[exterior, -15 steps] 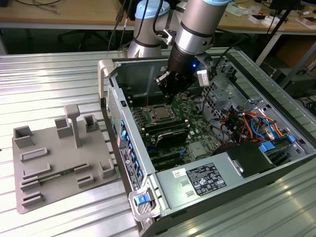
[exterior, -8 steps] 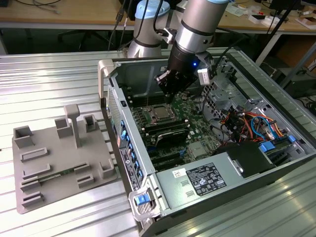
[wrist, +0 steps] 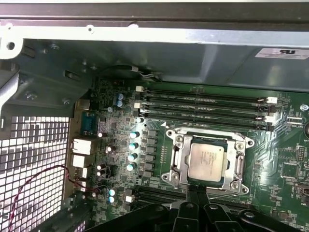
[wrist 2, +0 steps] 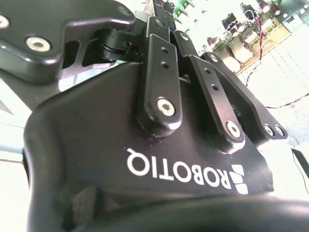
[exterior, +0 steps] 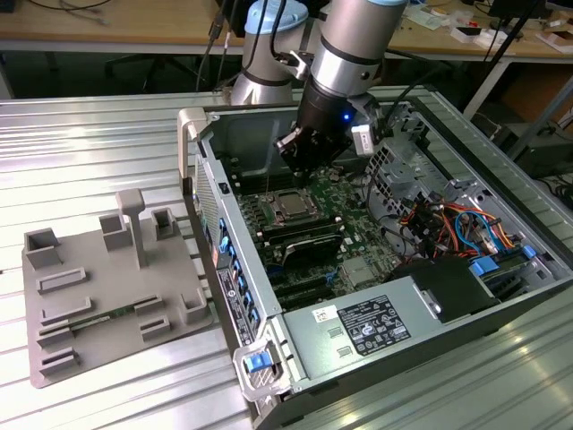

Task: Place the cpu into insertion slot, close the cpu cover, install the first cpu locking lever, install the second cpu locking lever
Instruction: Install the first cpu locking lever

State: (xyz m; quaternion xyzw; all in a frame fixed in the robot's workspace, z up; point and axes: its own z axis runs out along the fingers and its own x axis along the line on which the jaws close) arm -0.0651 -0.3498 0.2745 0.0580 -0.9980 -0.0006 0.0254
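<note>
We see a ribbed metal table (exterior: 98, 134) filling the exterior view, with a wooden bench across the top edge behind it. An open computer case (exterior: 376, 260) lies at centre right, and a grey fixture plate (exterior: 107, 296) sits at lower left. The arm (exterior: 349, 54) comes down from the top centre into the case, its gripper (exterior: 303, 148) hanging above the green board (exterior: 358, 210). In the first wrist view the cpu (wrist: 206, 161) lies in the slot (wrist: 186, 178) at lower centre right, with the cover (wrist: 176, 155) framing it, just below the long memory slots (wrist: 203, 104). The gripper (wrist: 197, 193) sits at the bottom edge, just beside the socket's lower rim. In the second wrist view its fingers (wrist 2: 161, 72) run together toward the top centre, tips pressed closed on nothing we can see
</note>
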